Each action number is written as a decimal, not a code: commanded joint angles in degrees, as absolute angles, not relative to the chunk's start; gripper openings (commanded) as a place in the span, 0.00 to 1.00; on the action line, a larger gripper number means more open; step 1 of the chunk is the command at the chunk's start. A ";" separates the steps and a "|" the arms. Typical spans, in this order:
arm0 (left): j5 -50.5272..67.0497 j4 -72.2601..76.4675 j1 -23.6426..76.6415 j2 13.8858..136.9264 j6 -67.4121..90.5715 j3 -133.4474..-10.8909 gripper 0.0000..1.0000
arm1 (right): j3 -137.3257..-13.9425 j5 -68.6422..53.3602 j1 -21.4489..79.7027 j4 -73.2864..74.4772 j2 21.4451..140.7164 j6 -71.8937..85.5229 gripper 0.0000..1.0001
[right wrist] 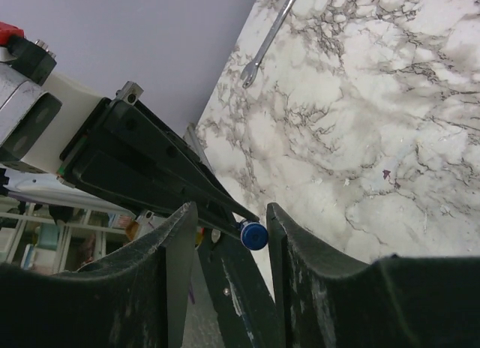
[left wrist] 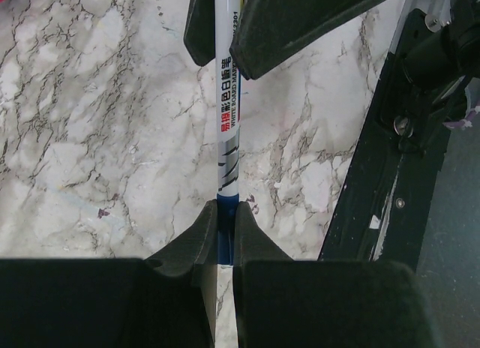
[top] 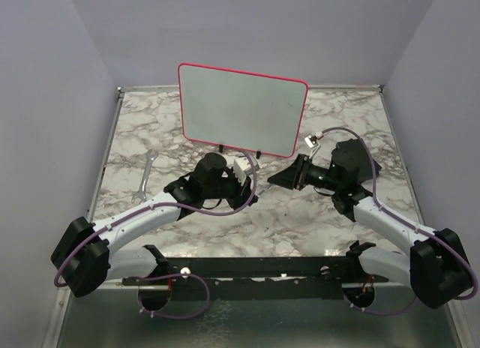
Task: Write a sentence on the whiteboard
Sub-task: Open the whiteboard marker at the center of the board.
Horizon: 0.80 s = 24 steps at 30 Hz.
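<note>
Jaws, left gripper [left wrist: 223, 217]: clamping shut on the lower barrel of the marker [left wrist: 227, 115], with the pen running straight out between the fingertips.

Jaws, right gripper [right wrist: 231, 213]: standing part-open, straddling the marker's blue end [right wrist: 253, 235]. That end is sitting nearer 1 finger, a gap is showing at the other, and no grip is showing yet. Whether it is the cap or the tail plug cannot be told.

Item 1, marker: hanging in the air between the 2 grippers, above the marble table [top: 330, 213] and in front of the board.
- Handling, as judged: it is looking light and stiff, and the smooth printed plastic is probably slippery.
- Hold: the mid-barrel is suiting a writing grip. The blue end is best pinched squarely and pulled along the pen's axis, since a skewed pull is risking a twist in the left grip.

Item 2, whiteboard [top: 241, 108]: standing upright on 2 small black feet at the back of the table, well apart from both grippers.
- Face: showing blank, with no sentence visible.
- Handling, as judged: it is looking light and poorly braced, so it is likely tipping or sliding under a hard press. Light tip pressure is suiting it.

Item 3, wrench [top: 145, 177]: lying flat at the table's left, away from the work.
</note>
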<state>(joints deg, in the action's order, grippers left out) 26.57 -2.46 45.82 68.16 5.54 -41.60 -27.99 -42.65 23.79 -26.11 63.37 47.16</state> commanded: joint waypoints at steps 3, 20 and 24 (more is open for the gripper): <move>26.98 -0.63 45.79 67.41 6.18 -40.60 0.00 | -26.72 -41.42 24.54 -31.28 65.10 49.00 0.42; 26.57 1.08 45.70 67.26 7.69 -40.06 0.53 | -26.70 -35.35 25.46 -26.77 63.21 44.39 0.01; 27.06 0.31 45.74 68.00 7.15 -40.25 0.57 | -27.28 -34.62 25.49 -25.66 62.37 43.79 0.01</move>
<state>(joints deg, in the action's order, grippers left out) 26.37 -0.69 45.80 67.99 7.70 -40.80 -27.00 -37.15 25.15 -27.53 63.83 45.71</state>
